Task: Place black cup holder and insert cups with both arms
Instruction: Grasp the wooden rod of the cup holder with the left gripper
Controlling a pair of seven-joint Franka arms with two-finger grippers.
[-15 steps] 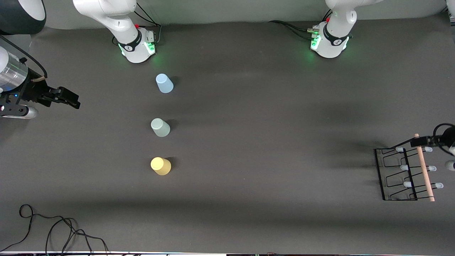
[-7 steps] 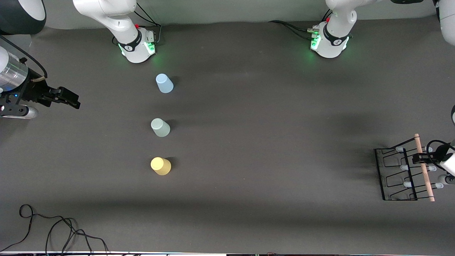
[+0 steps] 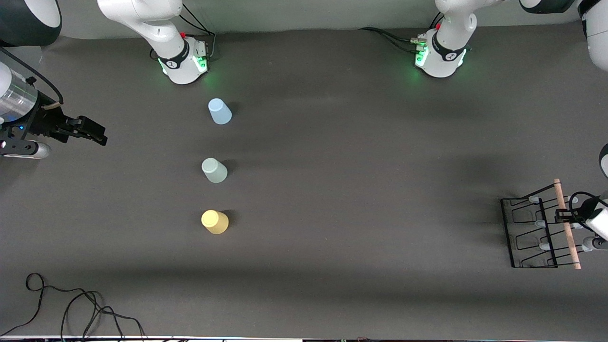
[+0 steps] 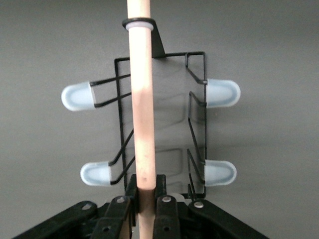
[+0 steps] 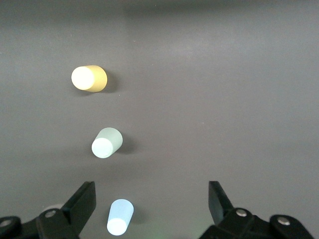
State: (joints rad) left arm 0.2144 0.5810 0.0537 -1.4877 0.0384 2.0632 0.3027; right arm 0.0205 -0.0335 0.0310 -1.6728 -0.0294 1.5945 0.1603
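The left gripper (image 4: 145,199) is clamped across the wooden rod handle (image 4: 141,99) of the black cup holder (image 3: 529,232) at the left arm's table end; rod crosswise between its jaws; the right gripper (image 5: 149,204), jaws wide and empty, waits above the cups (image 3: 214,170).

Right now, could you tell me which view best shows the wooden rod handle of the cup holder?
The left wrist view: the wooden rod handle runs down its middle. The front view shows it small; the right wrist view misses it.
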